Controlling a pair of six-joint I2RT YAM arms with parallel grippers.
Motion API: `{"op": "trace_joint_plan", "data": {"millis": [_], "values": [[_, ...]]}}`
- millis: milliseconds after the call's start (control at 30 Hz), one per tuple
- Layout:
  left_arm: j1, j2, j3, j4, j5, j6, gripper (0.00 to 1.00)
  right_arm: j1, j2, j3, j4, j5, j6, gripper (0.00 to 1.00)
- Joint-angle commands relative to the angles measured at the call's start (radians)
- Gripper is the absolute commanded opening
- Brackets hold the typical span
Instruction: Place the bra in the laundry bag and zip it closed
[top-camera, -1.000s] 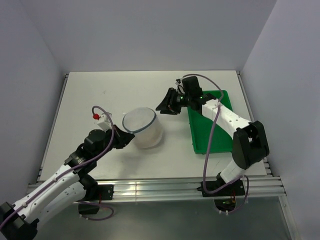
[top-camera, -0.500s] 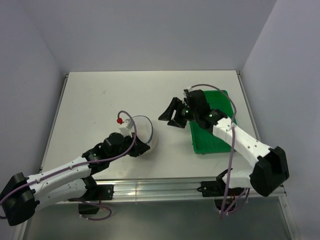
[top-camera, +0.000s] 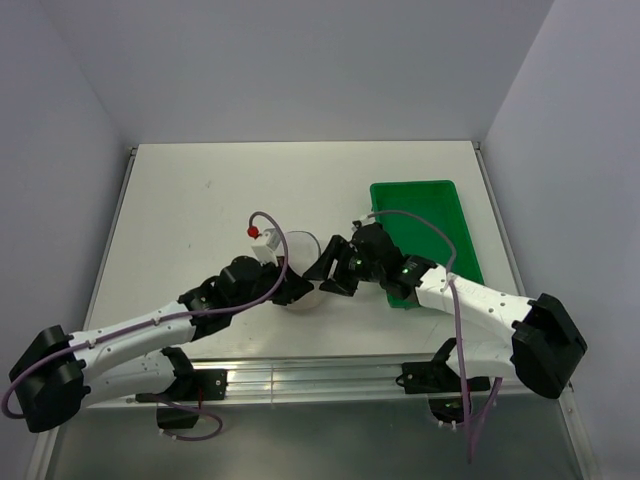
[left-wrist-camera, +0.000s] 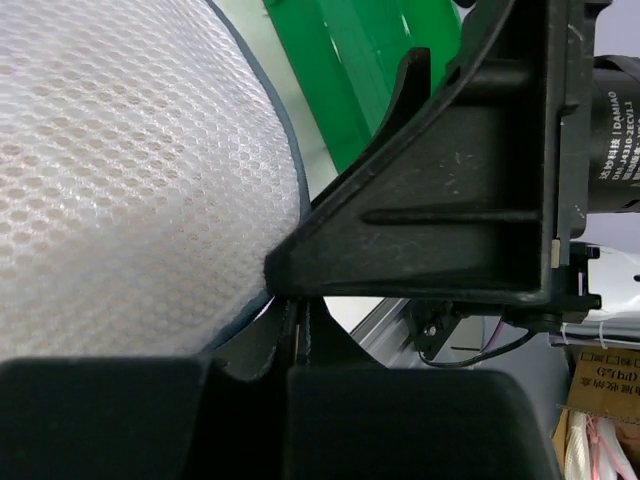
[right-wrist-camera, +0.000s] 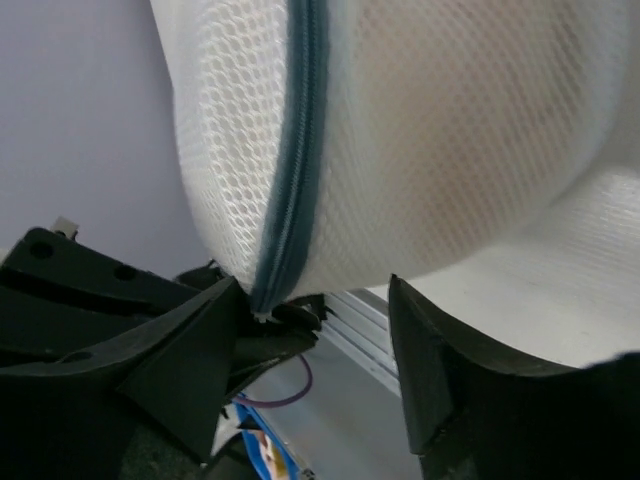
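Right gripper (right-wrist-camera: 315, 295) gapes wide, jaws either side of the zipper (right-wrist-camera: 290, 150) end on the laundry bag (top-camera: 300, 258). Left gripper (left-wrist-camera: 297, 335) is clamped tight on the bag's rim. The bra (right-wrist-camera: 450, 110) shows peach through the mesh, inside. Zipping stage, I judge: next, nip the pull and draw it round the rim.

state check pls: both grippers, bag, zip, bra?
left gripper: shut on the laundry bag's rim.
right gripper: open, a finger on either side of the zipper's lower end.
laundry bag: bulging, pinched at its rim.
zipper: closed along the stretch in view; rest hidden.
bra: inside the bag, peach showing through the mesh.
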Motion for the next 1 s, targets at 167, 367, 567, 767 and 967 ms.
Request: {"op": "trace_joint_plan", "data": {"millis": [167,367,567,767,967], "values": [[-0.006,0.030,0.058,0.043,0.011,0.030,0.00,0.018,0.059,0.033,0.117,0.039,0.063,0.20],[0.000,-0.014,0.027,-0.021,-0.005,0.025,0.00,0.000,0.096,0.078,0.097,0.002,0.014,0.00],[0.145,-0.152,-0.079,-0.059,0.053,0.001,0.00,-0.078,0.076,0.109,0.029,-0.062,-0.098,0.00],[0.256,-0.240,-0.082,-0.179,0.078,0.036,0.00,-0.179,0.076,0.141,-0.014,-0.137,-0.180,0.05],[0.296,-0.258,-0.088,-0.213,0.095,0.048,0.00,-0.224,0.085,0.182,-0.052,-0.159,-0.223,0.11]]}}
